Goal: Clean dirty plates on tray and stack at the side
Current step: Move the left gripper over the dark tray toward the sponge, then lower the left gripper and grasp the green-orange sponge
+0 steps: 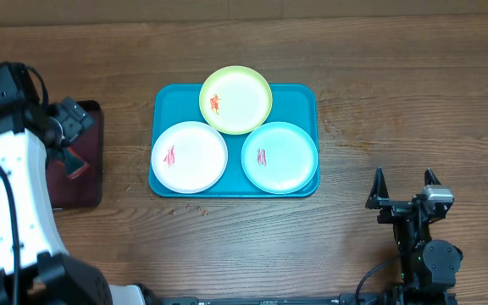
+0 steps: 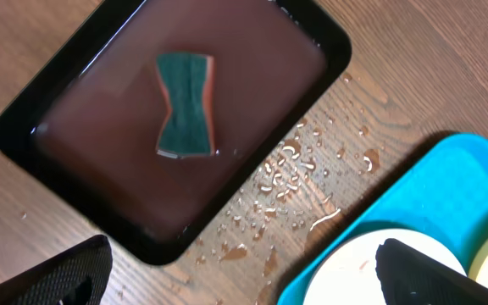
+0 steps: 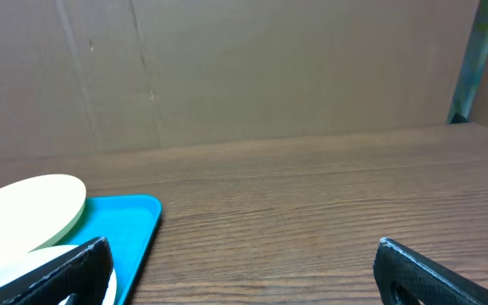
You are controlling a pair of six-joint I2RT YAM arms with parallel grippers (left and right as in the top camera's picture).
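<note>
Turquoise tray (image 1: 302,98) sits mid-desk (image 1: 396,85) and holds all three plates. White plate (image 1: 189,156) is front left, mint-blue plate (image 1: 280,157) front right, yellow-green plate (image 1: 236,100) at the back, overhanging the far rim. Each has a red smear. Left claw (image 2: 242,252) hangs over the near edge of the maroon tray (image 2: 261,76), jaws wide apart, holding nothing. A sponge (image 2: 185,103) lies in that tray's water, with droplets (image 2: 286,178) on the desk beside it. Right claw (image 1: 404,185) is well right of the tray, jaws apart, empty.
</note>
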